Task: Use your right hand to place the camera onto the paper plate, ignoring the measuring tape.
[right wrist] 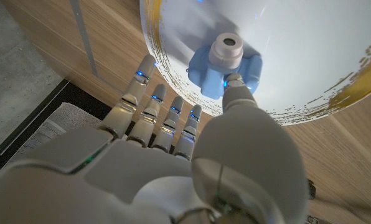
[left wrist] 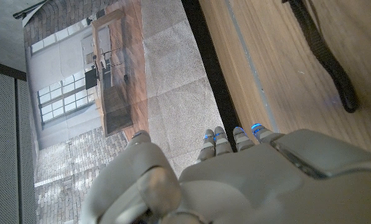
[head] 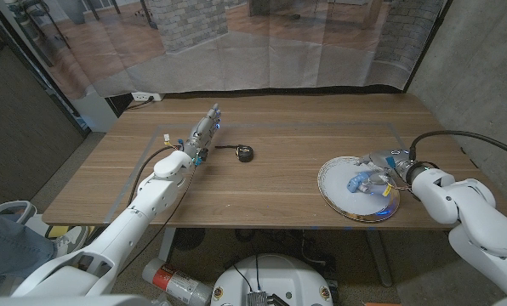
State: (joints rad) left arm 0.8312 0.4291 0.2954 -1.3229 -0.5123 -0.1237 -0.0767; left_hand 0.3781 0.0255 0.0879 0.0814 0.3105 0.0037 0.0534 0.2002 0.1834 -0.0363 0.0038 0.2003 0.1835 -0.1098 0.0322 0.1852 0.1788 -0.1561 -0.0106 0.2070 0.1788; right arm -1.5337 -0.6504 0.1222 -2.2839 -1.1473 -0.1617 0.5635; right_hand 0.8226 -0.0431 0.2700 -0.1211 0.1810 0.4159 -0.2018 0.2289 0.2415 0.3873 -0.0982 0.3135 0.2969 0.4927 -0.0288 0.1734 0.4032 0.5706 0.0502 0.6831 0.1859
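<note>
Pale blue and rubbery-looking, the camera [right wrist: 225, 68] already lies on the glossy, gold-rimmed paper plate [right wrist: 322, 56]. The right hand [head: 396, 172] has only a fingertip touching it, other fingers straight, holding nothing. A clean release probably means lifting straight away without nudging the light plate. Farther off, the small dark measuring tape [head: 244, 153] sits near the left hand [head: 204, 132], extended and empty on wood-grain table [head: 270, 187].

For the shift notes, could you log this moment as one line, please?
camera on paper plate | right hand touching camera | left hand idle
</note>
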